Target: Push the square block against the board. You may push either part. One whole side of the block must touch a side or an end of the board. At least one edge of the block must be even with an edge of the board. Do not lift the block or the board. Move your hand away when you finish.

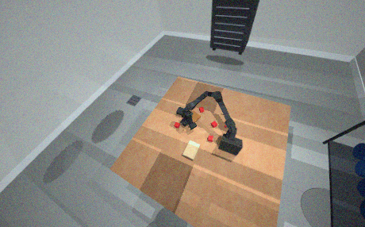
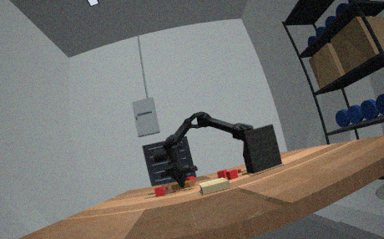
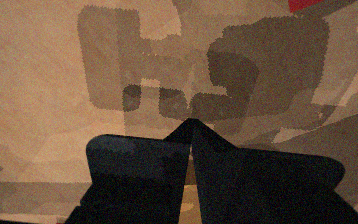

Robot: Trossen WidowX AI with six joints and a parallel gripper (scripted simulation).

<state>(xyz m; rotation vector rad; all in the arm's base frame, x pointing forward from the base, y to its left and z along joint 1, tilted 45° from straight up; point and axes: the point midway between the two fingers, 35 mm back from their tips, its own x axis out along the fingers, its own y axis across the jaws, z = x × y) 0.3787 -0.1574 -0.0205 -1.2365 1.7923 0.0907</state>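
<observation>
An orange-brown piece [image 1: 196, 116] [image 2: 175, 187], apparently the square block, lies on the table partly hidden by the gripper. A cream rectangular piece [image 1: 191, 150] [image 2: 214, 186], apparently the board, lies flat nearer the front, with a wide gap between the two. My gripper [image 1: 187, 121] [image 2: 183, 185] [image 3: 191, 123] is shut and empty, pointing down with its tips low over the table beside the orange-brown piece. In the exterior view the fingers stand in front of that piece. Whether they touch it cannot be told. The cream piece is not in the wrist view.
Several small red cubes lie around on the wooden table [image 1: 235, 186] [image 2: 251, 209]. One cube [image 1: 177, 125] [image 2: 159, 191] is left of the gripper, another [image 1: 201, 109] behind the orange-brown piece. One more [image 1: 210, 138] [image 2: 232, 174] lies between the cream piece and the arm's base [image 1: 230, 145] [image 2: 263, 148].
</observation>
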